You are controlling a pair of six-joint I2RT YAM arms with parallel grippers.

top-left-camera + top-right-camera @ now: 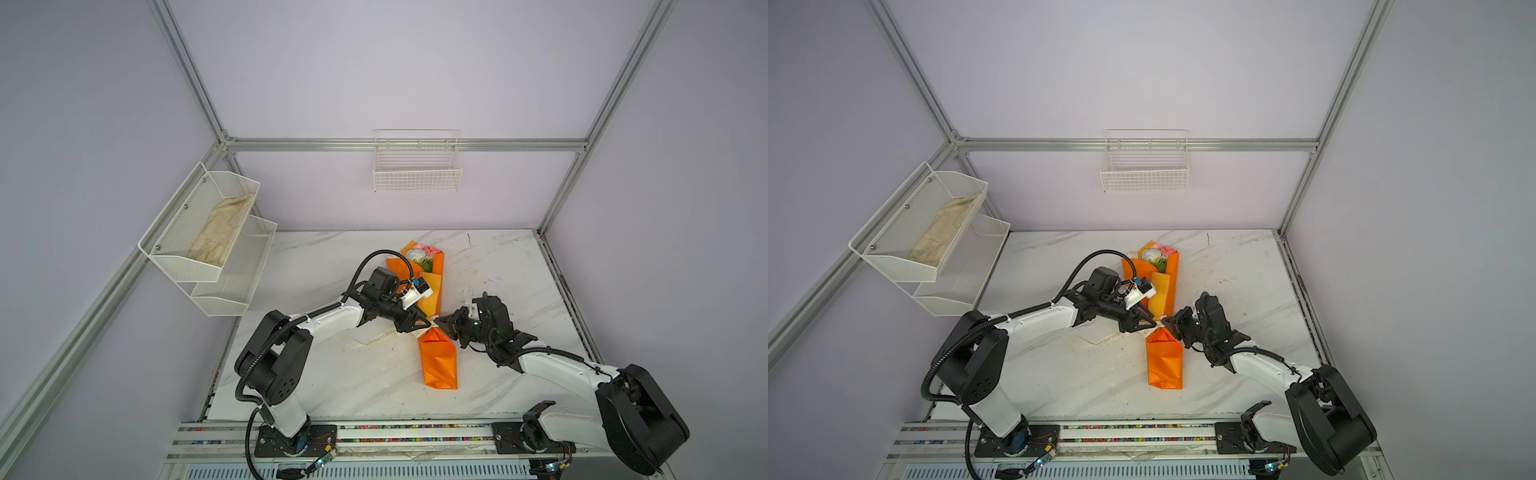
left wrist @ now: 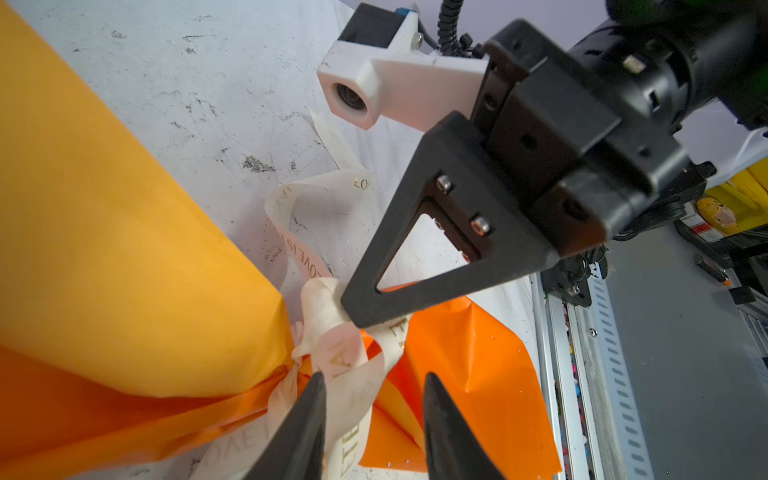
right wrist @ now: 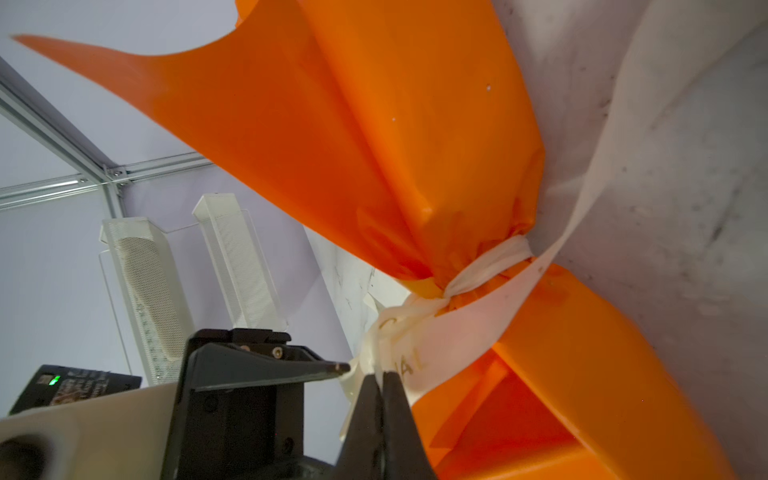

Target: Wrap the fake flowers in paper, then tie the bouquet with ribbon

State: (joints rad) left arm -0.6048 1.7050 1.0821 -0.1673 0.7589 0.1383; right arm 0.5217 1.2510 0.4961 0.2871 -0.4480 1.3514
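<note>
Right gripper (image 3: 380, 376) has its fingers pressed together on a loop of the cream ribbon (image 3: 457, 328), just beside the knot. Left gripper (image 2: 372, 376) is spread, and a band of the ribbon runs between its two fingers; I cannot tell if it touches them. The bouquet of fake flowers (image 1: 438, 361) lies in the middle of the marble table (image 1: 498, 257), flower heads toward the back wall, with the ribbon pulled tight around the narrow waist of its orange paper. In both top views the two arms come from the near rail, one from each side, each with a bent elbow and the forearm low over the table. Their tips point at each other above the waist, nearly touching. On the ribbon I read gold letters "OVE IS" and "ETE"; the rest is too folded.
</note>
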